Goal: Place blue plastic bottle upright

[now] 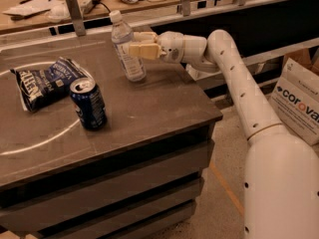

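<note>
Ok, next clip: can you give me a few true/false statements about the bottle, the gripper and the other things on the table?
1. The gripper is over the far side of the table, its jaws opening around the blue plastic bottle. True.
2. The bottle has lost its top. False: a white cap is on it.
3. The soda can lies on its side. False: it stands upright.
4. The chip bag lies to the left of the bottle in the camera view. True.
</note>
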